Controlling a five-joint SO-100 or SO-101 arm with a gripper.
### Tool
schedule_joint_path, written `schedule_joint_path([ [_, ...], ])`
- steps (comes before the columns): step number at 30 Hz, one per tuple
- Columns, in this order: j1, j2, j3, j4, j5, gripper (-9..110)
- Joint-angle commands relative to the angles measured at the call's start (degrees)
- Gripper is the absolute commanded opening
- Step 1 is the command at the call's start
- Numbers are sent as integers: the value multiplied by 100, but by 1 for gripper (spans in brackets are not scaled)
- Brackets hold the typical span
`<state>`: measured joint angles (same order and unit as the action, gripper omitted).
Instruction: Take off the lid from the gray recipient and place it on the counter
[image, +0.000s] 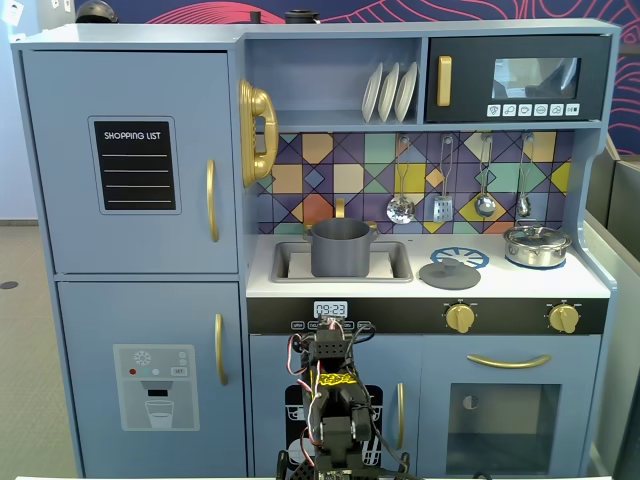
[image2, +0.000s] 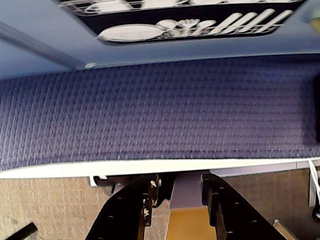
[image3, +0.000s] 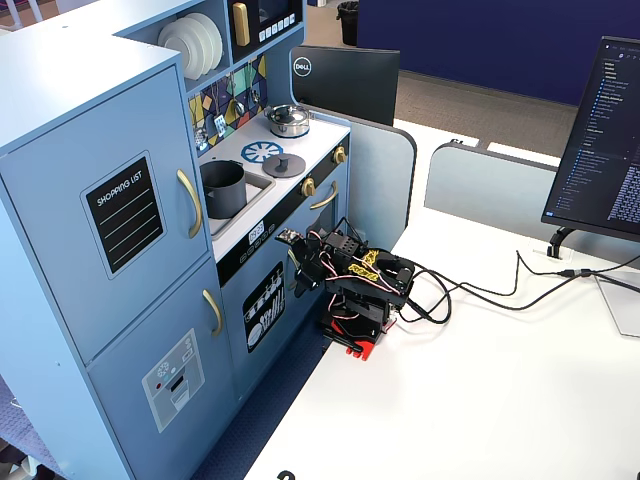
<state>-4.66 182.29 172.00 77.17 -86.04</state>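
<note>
In a fixed view the lid (image: 449, 272) lies flat on the counter (image: 520, 282), off the pot (image: 341, 247), which stands open in the sink. I judge the job done; I only need to park the arm cleanly.

Wrist view: my gripper (image2: 175, 197) is empty, jaws narrowly apart, aimed at the floor.

In the other fixed view the arm (image3: 355, 285) sits folded on the desk, clear of the kitchen.
</note>
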Motion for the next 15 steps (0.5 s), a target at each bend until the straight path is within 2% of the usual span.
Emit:
schedule_joint_path([
  [1,123,-26,0,1037,-70,2],
  [15,246,-18,0,1046,-62,2],
])
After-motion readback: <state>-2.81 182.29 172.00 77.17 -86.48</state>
